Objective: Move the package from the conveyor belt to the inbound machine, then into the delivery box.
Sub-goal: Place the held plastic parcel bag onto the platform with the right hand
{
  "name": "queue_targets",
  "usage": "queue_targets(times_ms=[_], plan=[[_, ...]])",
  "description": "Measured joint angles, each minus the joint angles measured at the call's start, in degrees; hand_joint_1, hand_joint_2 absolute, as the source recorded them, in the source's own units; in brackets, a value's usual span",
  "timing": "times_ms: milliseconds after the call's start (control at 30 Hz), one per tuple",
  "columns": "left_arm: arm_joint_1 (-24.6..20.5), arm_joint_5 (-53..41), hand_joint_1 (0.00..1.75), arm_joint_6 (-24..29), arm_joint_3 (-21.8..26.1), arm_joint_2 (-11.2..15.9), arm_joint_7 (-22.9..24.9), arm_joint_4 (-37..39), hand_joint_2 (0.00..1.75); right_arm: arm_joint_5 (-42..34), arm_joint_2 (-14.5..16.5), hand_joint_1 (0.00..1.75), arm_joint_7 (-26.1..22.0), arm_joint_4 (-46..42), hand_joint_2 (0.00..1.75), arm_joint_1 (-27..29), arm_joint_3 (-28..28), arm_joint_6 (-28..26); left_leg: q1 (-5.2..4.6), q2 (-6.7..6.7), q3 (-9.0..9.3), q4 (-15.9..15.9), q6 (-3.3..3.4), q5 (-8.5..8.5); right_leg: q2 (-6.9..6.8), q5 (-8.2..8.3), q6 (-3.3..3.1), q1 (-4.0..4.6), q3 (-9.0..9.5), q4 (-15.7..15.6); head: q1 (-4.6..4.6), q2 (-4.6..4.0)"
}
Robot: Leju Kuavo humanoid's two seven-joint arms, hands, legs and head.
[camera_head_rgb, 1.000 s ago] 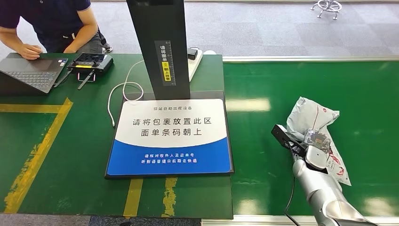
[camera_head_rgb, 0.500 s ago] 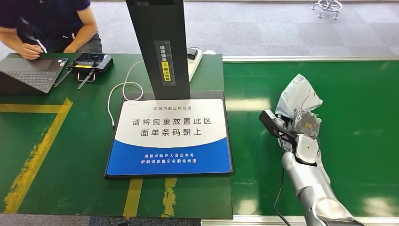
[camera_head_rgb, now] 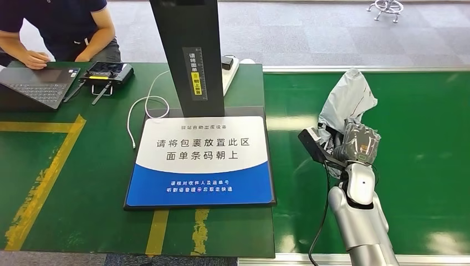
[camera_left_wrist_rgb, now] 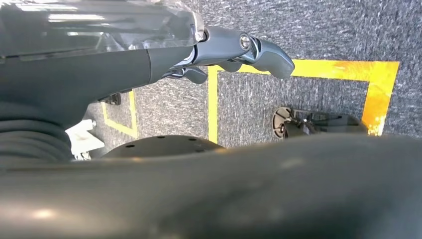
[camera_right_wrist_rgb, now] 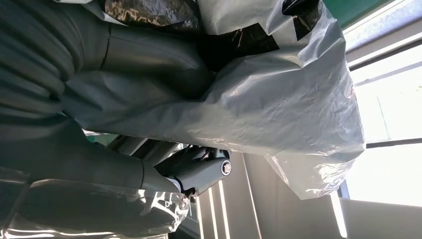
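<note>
A person (camera_head_rgb: 61, 27) sat at a dark laptop (camera_head_rgb: 36, 83) on the green surface (camera_head_rgb: 66, 183), and beside it lay the flat blue and white sign pad (camera_head_rgb: 200, 163) of the inbound machine. The left hand (camera_left_wrist_rgb: 234, 50) hung over grey floor, fingers loosely curled, holding nothing. The right hand (camera_head_rgb: 354, 145) gripped the crinkly grey plastic package (camera_head_rgb: 346, 100), lifted above the green conveyor belt (camera_head_rgb: 427, 127).

Upper left: person (camera_head_rgb: 61, 22) at laptop (camera_head_rgb: 36, 83); black controller (camera_head_rgb: 106, 72) beside it; white cable (camera_head_rgb: 145, 111) looped nearby

The right hand (camera_head_rgb: 357, 145) grips the package (camera_head_rgb: 346, 100) on a raised arm; the left hand (camera_left_wrist_rgb: 219, 50) hangs with fingers loosely curled.
</note>
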Motion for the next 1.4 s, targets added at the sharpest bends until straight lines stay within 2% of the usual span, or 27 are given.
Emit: queue_targets(times_ms=[367, 567, 800, 1133, 1400], plan=[[0.2, -0.4, 0.00, -0.2, 0.6, 0.0, -0.6, 0.0, 0.00, -8.5, 0.0, 1.75, -6.3, -21.9, 1.75, 9.9, 2.7, 6.6, 0.01, 0.02, -0.04, 0.0, -0.01, 0.00, 0.01, -0.01, -0.01, 0.02, -0.07, 0.0, 0.00, 0.00], [0.2, -0.4, 0.00, -0.2, 0.7, 0.0, -0.8, 0.0, 0.00, -9.9, 0.0, 1.75, -7.3, -26.8, 1.75, 11.4, 3.5, 7.5, 0.01, 0.02, -0.03, 0.0, 0.00, 0.00, 0.02, 0.01, -0.01, 0.01, -0.04, 0.0, 0.01, 0.00], [0.2, -0.1, 0.00, 0.0, 1.4, 0.0, -0.8, 0.0, 0.00, -15.9, -0.8, 1.75, -13.8, -31.7, 1.75, 13.4, 7.8, 12.8, 0.01, 0.02, -0.03, 0.0, 0.00, 0.00, 0.02, 0.02, -0.01, 0.01, -0.05, 0.0, 0.00, 0.00], [0.2, 1.0, 0.00, 0.8, 3.1, -0.4, -0.6, 0.0, 0.00, -24.1, -2.7, 1.75, -21.6, -35.8, 1.75, 13.2, 17.8, 20.0, 0.03, 0.03, -0.02, 0.0, -0.01, 0.01, 0.02, 0.01, -0.01, 0.03, -0.02, 0.0, 0.00, 0.00], [0.1, 1.4, 0.00, 1.2, 4.3, -0.7, -0.3, 0.0, 0.00, -29.6, -4.4, 1.75, -25.0, -32.4, 1.75, 7.3, 26.7, 23.9, 0.02, 0.04, 0.00, 0.0, 0.01, 0.04, 0.03, 0.05, -0.02, 0.02, 0.00, 0.0, 0.01, 0.00]])
